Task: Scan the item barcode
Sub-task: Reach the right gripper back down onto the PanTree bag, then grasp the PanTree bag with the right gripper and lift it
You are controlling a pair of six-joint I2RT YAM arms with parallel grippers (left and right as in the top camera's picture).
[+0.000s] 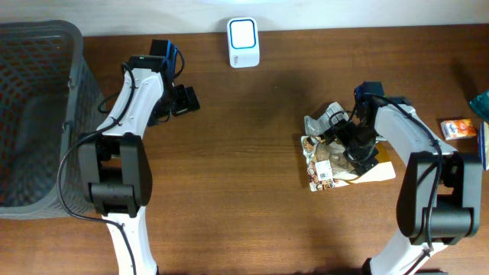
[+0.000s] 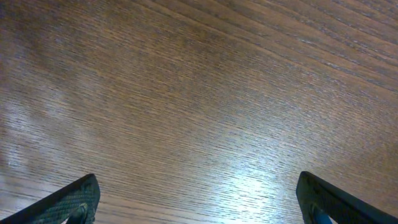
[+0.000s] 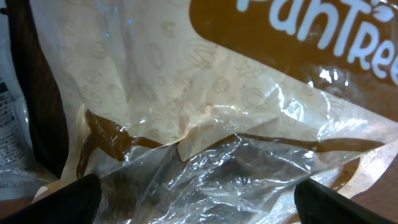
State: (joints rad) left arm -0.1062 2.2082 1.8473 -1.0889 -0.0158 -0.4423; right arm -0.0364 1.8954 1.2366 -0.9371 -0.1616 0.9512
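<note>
while both arms hang over the table (image 1: 244, 191), the bag (image 1: 330, 164) lies flat toward 4 o'clock in the overhead view, well apart from the white scanner (image 1: 243, 42) at 12 o'clock. the right gripper (image 1: 359, 147) sits close over the bag, jaws spread wide and nothing held. its wrist view shows the fingertips (image 3: 56, 199) either side of crinkled film, and i cannot tell whether they touch it. the left gripper (image 1: 183, 99), near 10 o'clock, is also spread wide and empty over bare wood.

the bag looks light, soft and slick. it is thin cream-and-brown plastic with clear wrinkled patches, likely to slide or sag if pinched at one corner. a gentle hold on a gathered fold near its 3 o'clock edge seems safest. a white label (image 1: 322, 172) near its 8 o'clock edge may carry the barcode, though it is too small to read, so the fingers should stay off it.
</note>
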